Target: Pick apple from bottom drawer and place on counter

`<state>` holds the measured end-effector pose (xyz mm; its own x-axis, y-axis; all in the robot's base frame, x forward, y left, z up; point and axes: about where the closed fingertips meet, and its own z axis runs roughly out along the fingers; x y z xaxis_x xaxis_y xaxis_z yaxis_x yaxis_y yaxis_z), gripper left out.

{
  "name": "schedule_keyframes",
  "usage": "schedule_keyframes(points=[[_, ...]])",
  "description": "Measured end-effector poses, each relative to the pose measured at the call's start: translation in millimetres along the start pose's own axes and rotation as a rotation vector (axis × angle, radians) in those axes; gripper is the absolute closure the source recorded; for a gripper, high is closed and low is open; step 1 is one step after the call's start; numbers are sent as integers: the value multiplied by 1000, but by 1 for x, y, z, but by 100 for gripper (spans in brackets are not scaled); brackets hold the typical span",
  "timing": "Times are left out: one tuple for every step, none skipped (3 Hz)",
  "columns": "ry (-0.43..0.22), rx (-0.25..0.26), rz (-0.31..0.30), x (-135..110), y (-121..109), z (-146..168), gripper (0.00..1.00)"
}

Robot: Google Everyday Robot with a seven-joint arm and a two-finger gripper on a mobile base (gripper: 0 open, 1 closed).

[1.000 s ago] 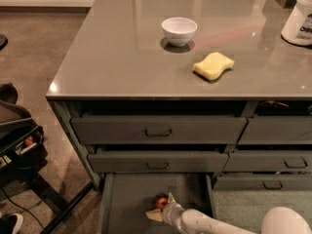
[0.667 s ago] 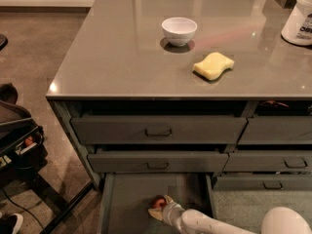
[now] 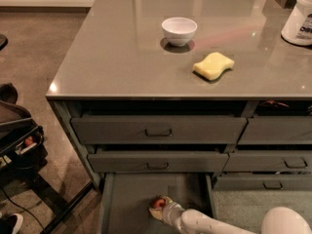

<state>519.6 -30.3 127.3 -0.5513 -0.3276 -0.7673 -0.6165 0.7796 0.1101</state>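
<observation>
A: Where's the apple [image 3: 157,203]?
B: We see it down in the open bottom drawer [image 3: 127,199], on the floor near the middle. The gripper [image 3: 162,210] is right against it, on its right side.
A: Clenched on it?
B: We can't tell. The white arm [image 3: 209,223] lies low and reaches leftward into the drawer. The counter [image 3: 112,57] holds a white bowl [image 3: 179,30] and a yellow sponge [image 3: 213,65].

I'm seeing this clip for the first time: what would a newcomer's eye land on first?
The white arm reaches into the open bottom drawer, its pincer right at a small red apple, low in the view. On the glossy counter above, a white bowl and a yellow sponge stand out.
</observation>
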Motion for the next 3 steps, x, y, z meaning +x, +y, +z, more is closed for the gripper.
schedule_keyframes(points=[[-6, -35, 13, -6, 2, -5, 100], [-17, -124, 12, -24, 8, -50, 100], [-41, -158, -2, -60, 15, -126, 100]])
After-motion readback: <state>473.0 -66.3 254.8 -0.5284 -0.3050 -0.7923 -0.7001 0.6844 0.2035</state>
